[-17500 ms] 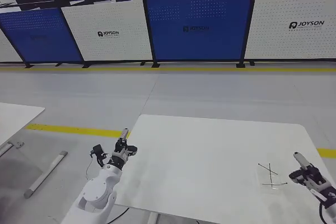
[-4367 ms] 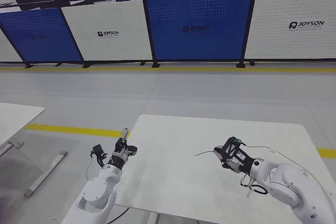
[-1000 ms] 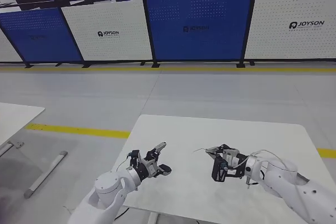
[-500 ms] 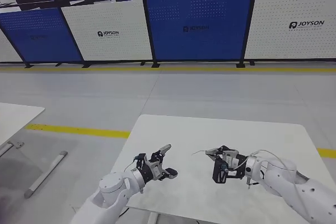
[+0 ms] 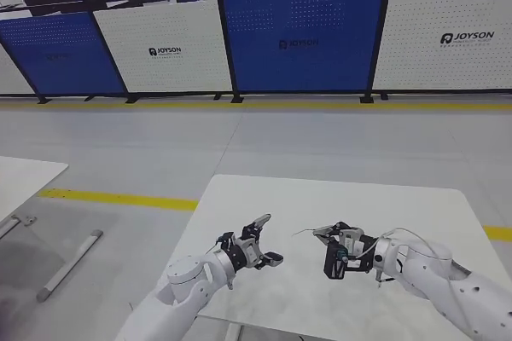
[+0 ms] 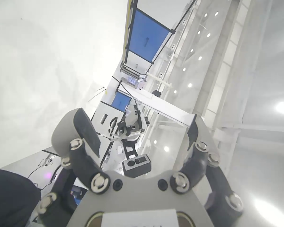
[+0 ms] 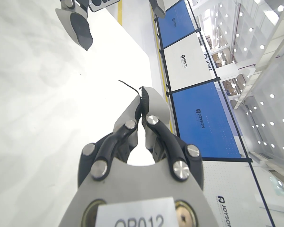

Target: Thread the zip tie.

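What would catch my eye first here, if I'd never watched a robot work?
Two white arms face each other over the white table. The right hand is pinched shut on a thin dark zip tie, whose free end pokes out toward the left hand. That hand is wide open and holds nothing, a gap away from the tie.

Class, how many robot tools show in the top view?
2. The left tool, open, hovers over the table; the right tool, shut on the zip tie, faces it.
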Tool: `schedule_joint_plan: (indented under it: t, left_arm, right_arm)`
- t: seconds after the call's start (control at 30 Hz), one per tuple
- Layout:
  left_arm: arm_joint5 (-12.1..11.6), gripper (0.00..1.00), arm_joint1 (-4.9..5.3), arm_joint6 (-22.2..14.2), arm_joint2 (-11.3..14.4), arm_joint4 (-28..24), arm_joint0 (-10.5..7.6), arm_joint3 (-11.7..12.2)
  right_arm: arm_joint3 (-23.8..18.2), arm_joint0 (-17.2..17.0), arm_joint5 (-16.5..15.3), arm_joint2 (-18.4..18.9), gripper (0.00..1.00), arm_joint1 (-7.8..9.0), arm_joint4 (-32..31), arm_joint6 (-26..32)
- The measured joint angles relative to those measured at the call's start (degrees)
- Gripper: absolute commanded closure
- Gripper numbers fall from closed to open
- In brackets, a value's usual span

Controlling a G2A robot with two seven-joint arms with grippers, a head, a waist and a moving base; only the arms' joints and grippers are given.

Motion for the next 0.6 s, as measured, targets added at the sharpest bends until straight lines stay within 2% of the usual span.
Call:
schedule_joint_plan:
  t: [0.13,0.2,0.3,0.47,0.6]
  left_arm:
    - [0.00,0.00,0.01,-0.47,1.05,-2.47,-0.08,0.09]
    - [0.00,0.00,0.11,0.52,1.84,-4.07,-0.75,-0.32]
    - [0.00,0.00,0.39,2.85,4.43,-5.89,-2.18,-1.45]
    - [0.00,0.00,0.75,10.11,9.34,-7.83,-6.18,-2.35]
    - [0.00,0.00,0.44,15.82,12.06,-11.53,-10.14,-0.15]
  right_arm:
    - [0.00,0.00,0.00,0.00,1.00,0.00,0.00,0.00]
    - [0.00,0.00,0.00,0.00,1.00,0.00,0.00,0.00]
    - [0.00,0.00,0.00,0.00,1.00,0.00,0.00,0.00]
    - [0.00,0.00,0.00,0.00,1.00,0.00,0.00,0.00]
    - [0.00,0.00,0.00,0.00,1.00,0.00,0.00,0.00]
